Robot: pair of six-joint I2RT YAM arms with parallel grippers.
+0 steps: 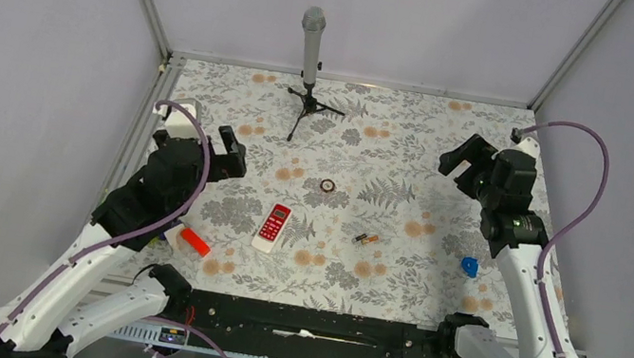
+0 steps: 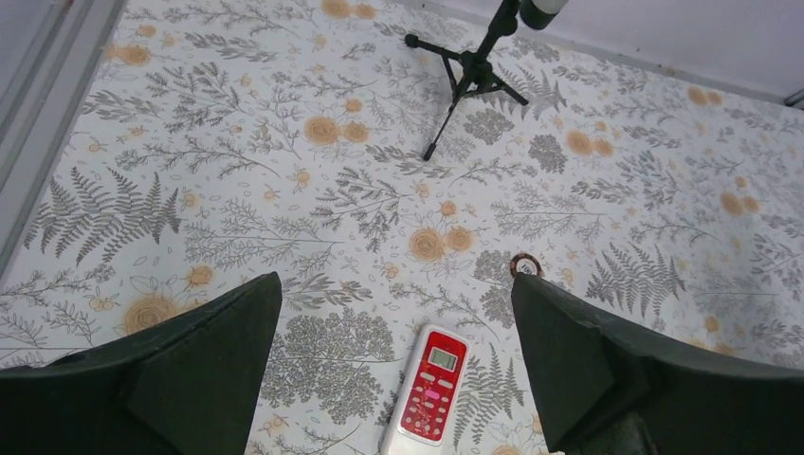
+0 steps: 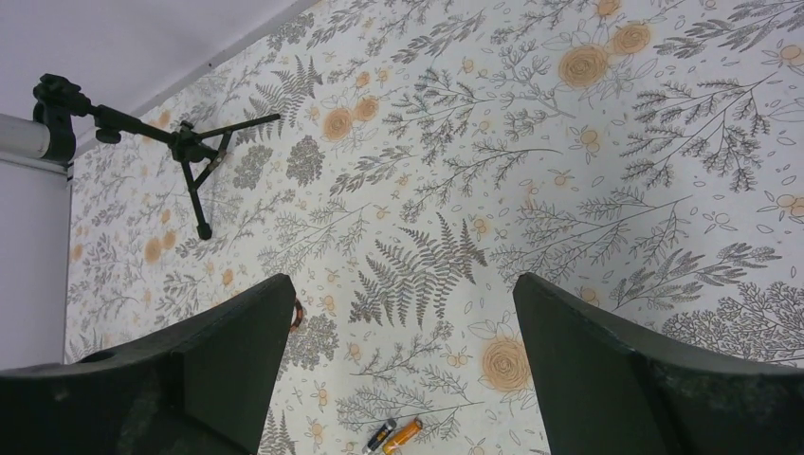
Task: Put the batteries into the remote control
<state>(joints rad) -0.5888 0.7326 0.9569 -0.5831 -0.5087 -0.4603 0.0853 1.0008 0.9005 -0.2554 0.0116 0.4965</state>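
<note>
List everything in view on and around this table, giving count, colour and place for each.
remote control: one, red front with white buttons, middle of the table, face up
batteries: two, dark and copper-orange, lying close together to the right of the remote control
ring: one, dark, beyond the remote control
microphone: one, grey head on a black tripod, far middle
block: one, red and white, near left, beside the left arm
blue object: one, small, near right, beside the right arm
table: one, pale cloth with grey ferns and orange flowers
left gripper: one, black, open, raised over the left side
right gripper: one, black, open, raised over the far right
</note>
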